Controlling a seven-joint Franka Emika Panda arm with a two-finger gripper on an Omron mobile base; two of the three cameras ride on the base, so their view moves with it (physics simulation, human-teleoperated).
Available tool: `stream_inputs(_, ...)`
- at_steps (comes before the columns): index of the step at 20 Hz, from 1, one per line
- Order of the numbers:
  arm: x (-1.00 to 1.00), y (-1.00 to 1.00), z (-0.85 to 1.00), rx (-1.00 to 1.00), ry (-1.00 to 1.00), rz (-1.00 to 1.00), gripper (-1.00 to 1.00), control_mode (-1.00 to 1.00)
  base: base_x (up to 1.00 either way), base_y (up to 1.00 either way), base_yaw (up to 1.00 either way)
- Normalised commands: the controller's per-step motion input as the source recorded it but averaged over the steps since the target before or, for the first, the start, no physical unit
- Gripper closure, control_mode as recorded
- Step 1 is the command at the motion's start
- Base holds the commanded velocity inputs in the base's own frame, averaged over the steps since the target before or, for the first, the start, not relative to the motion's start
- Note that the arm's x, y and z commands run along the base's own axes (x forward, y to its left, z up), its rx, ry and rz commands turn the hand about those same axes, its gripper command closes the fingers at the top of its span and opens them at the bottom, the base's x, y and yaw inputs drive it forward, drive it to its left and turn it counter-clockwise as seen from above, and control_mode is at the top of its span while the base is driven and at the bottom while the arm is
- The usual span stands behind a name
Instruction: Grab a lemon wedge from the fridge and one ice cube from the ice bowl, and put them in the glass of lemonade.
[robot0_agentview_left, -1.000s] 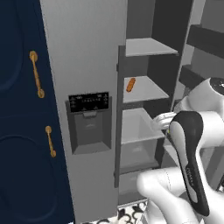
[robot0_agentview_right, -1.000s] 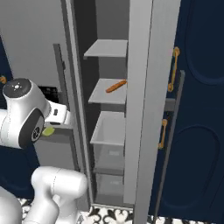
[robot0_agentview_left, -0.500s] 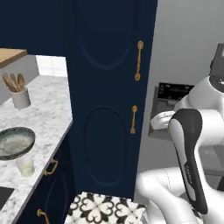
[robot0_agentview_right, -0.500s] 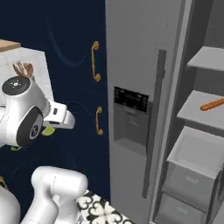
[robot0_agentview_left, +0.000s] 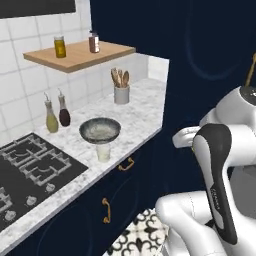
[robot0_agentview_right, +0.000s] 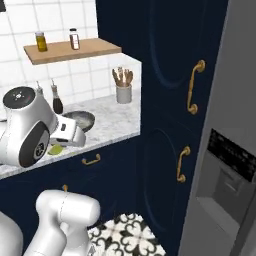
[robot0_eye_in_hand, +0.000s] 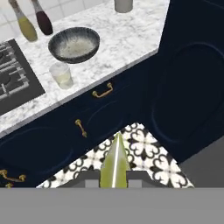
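- The pincer (robot0_eye_in_hand: 114, 186) holds a lemon wedge (robot0_eye_in_hand: 114, 162): in the hand view the yellow-green sliver stands on edge right at the bottom, its long axis running straight away from the camera. The fingertips themselves show on either side of it, closed in on it, about a wedge's width apart.
- The glass of lemonade (robot0_eye_in_hand: 61, 75) stands on the marble table (robot0_eye_in_hand: 127, 39), near its front edge, up and to the left of the wedge in the hand view. Between them lie the navy cabinet fronts and the patterned floor.
- The ice bowl (robot0_eye_in_hand: 74, 44) sits just behind the glass, nearly touching it; from the left base view the glass (robot0_agentview_left: 103, 151) is the nearer of the two to the robot, the bowl (robot0_agentview_left: 100, 130) beyond it.
- The wedge hangs over the floor, above the table top by my reading. The coming move likely needs a reach forward and leftward to bring it over the glass's mouth, short of the bowl.
- The fridge (robot0_agentview_right: 227, 165) stands off to the right in the right base view.
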Motion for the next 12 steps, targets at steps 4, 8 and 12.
stream_inputs(4,0.0,0.0,0.0,0.0,0.0,0.0,1.0,1.0,0.66,0.02,0.72)
stream_inputs(8,0.0,0.0,0.0,0.0,0.0,0.0,1.0,1.0,0.83,-0.02,0.61)
stream_inputs(12,0.0,0.0,0.0,0.0,0.0,0.0,1.0,1.0,0.67,-0.11,0.52)
